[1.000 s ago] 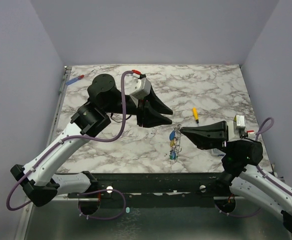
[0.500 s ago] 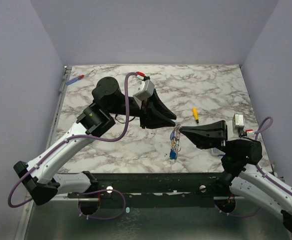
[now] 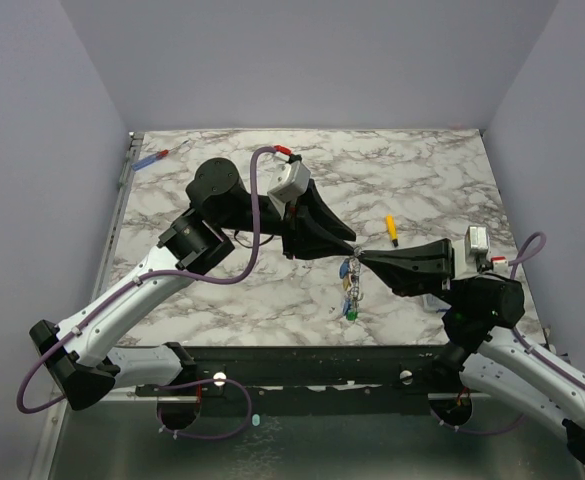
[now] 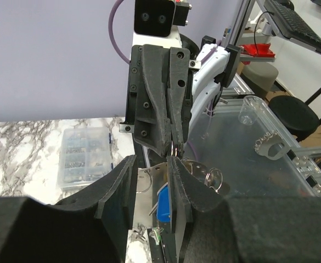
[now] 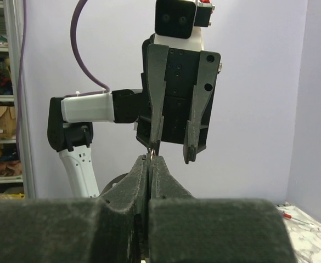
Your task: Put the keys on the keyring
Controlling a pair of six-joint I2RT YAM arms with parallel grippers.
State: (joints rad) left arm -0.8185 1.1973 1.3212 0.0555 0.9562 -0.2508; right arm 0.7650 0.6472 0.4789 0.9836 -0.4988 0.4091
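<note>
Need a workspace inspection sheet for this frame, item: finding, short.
surface: marble table, no spills seen
job's things: keyring pinched at the right fingertips; keys bunched below it
clutter: yellow screwdriver mid-right; red-blue screwdriver at far left edge; clear box at right
grippers: left gripper open, tips at the ring; right gripper shut on the keyring
cables: purple cable looped over the left arm, apart from the keys
surroundings: plain lilac walls; shelves, keyboard and stool beyond

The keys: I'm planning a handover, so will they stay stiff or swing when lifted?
Probably floppy: the keys dangle as a loose string below the right gripper, so they may swing. Likely light, since a fingertip pinch carries them.
</note>
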